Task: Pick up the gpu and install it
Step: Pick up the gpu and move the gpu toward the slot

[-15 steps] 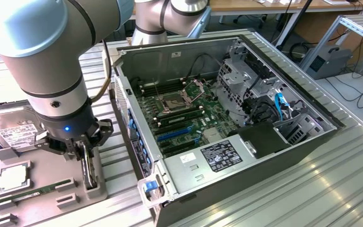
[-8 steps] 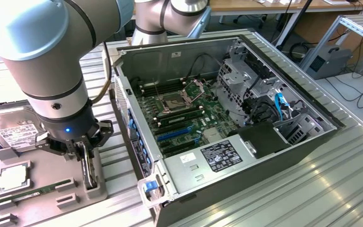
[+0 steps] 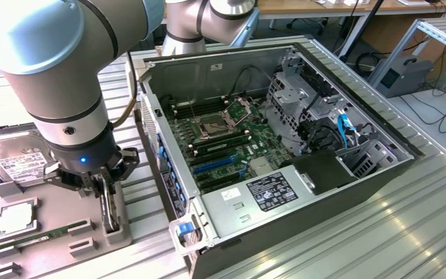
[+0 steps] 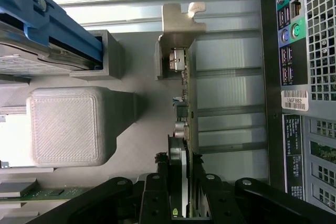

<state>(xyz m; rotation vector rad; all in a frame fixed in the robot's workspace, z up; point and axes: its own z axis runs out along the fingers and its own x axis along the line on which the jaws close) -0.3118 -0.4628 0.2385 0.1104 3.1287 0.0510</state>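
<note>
Fingers [image 4: 163, 178] closed partway onto gpu [image 4: 188, 95] standing edge-up between them; narrow hold may let it tilt and bind in its holder [image 3: 119, 236].

computer case [image 3: 285, 145] on desk [image 3: 394, 232] | tray [image 3: 53, 235] beside case, exterior view's left | gpu [image 3: 112, 210] upright in tray slot nearest case | gripper [image 3: 110, 200] straddling gpu | hard drive [image 3: 14, 163] farther from case

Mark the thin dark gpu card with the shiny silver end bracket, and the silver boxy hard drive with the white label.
dark gpu card [image 4: 191, 93], wrist view, on its long upturned edge.
silver hard drive [image 3: 18, 164], exterior view, on its white label.
</note>
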